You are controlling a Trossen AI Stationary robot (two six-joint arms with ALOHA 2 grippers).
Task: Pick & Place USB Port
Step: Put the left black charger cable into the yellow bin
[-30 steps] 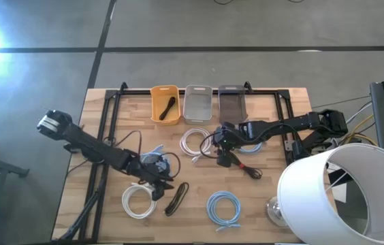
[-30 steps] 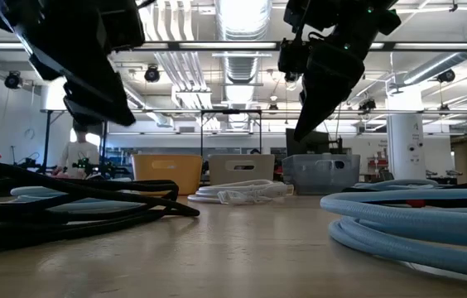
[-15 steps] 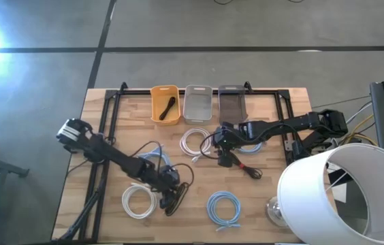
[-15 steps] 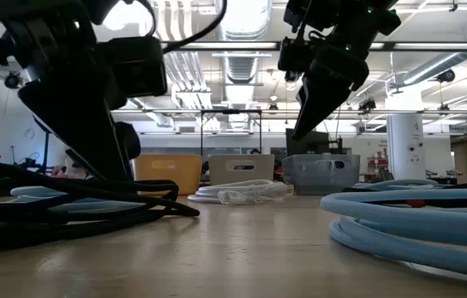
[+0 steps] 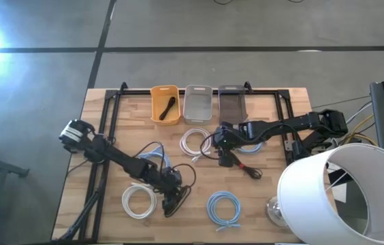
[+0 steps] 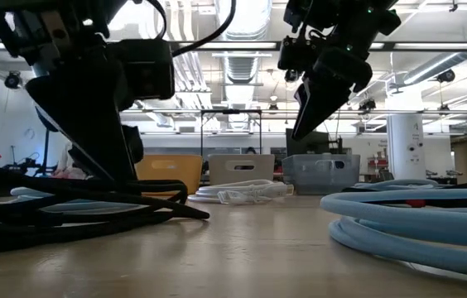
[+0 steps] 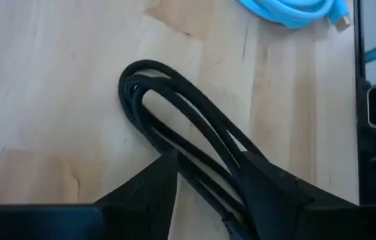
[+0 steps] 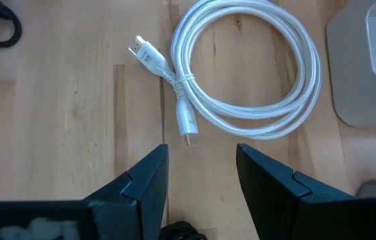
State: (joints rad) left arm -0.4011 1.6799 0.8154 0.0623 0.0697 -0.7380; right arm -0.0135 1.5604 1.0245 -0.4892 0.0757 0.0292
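Observation:
A folded black cable bundle [image 5: 177, 198] lies flat on the wooden table near its near edge. My left gripper [image 5: 169, 192] is down over it and open. In the left wrist view its fingers [image 7: 155, 183] stand on either side of the bundle's strands [image 7: 149, 65]; the low view shows the gripper [image 6: 113, 157] low on the table. My right gripper [image 5: 223, 160] hangs open above mid-table [image 6: 308, 116]. A white cable coil [image 8: 179, 67] lies ahead of it. My left gripper comes at the black bundle from above, fingers across the strands. One strand [image 7: 241, 157] runs close against one finger, but I cannot tell whether it touches. The bundle lies flat on the table.
A yellow bin [image 5: 165, 104] holding a black cable, a grey bin [image 5: 199, 102] and a dark bin [image 5: 231, 102] stand along the far edge. White [image 5: 137, 202] and blue [image 5: 223, 206] coils lie near the bundle. A black-and-red cable [image 5: 248, 168] and a white lampshade [image 5: 342, 197] are at the right.
My left gripper has moved toward the table's right and near edges, from beside the blue coil to over the black bundle, and has come down to the table. The right arm kept still.

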